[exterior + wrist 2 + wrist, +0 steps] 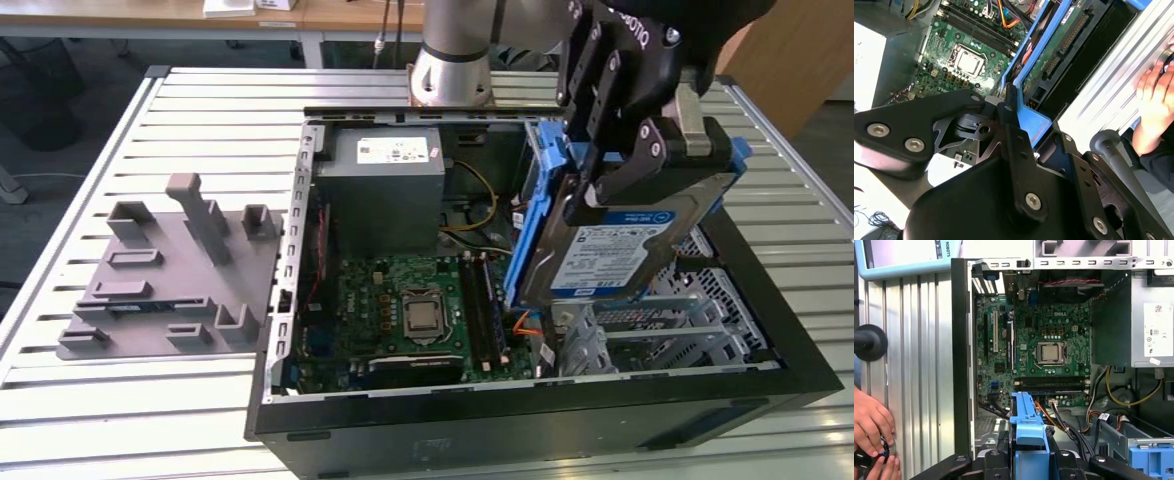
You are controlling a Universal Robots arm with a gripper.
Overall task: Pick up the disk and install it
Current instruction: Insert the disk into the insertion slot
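**Item: the disk (627,255)**, a flat rectangular hard drive with a metal body and a white-and-blue label on its face. Blue carrier rails (531,200) run along its edges.

**Location:** It hangs directly beneath the gripper (638,175), tilted steeply on edge with its label turned outward. It is above the open computer case (534,415) and touches nothing inside. The metal drive bay (661,330) lies just below its lower end. The motherboard (414,310) is lower down and off to one side of the gripper.

**Gripper:** It is closed on the disk's upper end and carries its full weight. Which surfaces the pads bear on is hard to make out, but it is probably the flat faces.

**Underside:** In the second wrist view a green circuit board (1059,45) is exposed on the disk's lower face.

**Handling (judged):**
- It is dense and rigid and will not flex.
- The metal faces and the label are smooth and apt to slip.
- It is sensitive to shock, and the bare circuit board and connector edge should be kept from contact.
- The best purchase is across the plastic rails, which are less slick than the metal.
- An end-held grip leaves the long body prone to swing.

**Also present:** a person's hand (871,422) rests on the slatted table (200,110), well apart from the gripper.
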